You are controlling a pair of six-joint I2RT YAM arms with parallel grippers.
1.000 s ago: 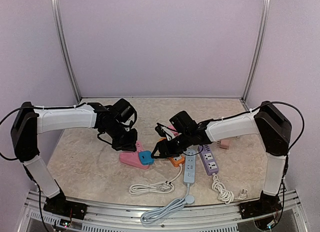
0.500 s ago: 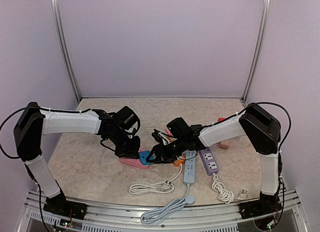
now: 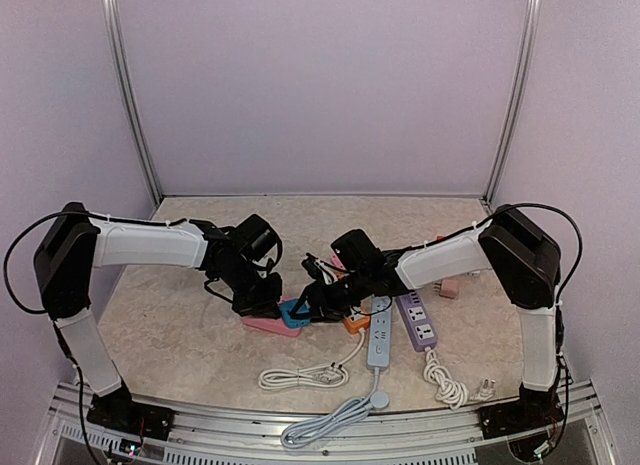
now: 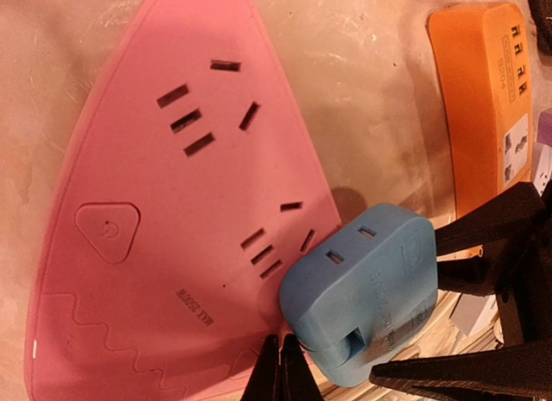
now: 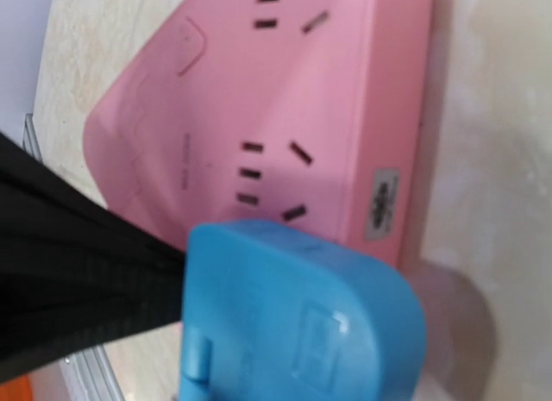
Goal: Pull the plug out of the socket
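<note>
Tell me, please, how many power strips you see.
4: the pink triangular strip centre-left, then orange strip, pale-blue strip and purple strip to its right; others may be hidden.

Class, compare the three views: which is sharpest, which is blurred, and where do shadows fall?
Left wrist: sharp, slots on the pink socket crisp, blue plug shadowing the table. Right wrist: soft, plug blurred near the lens. Top external: evenly lit.
</note>
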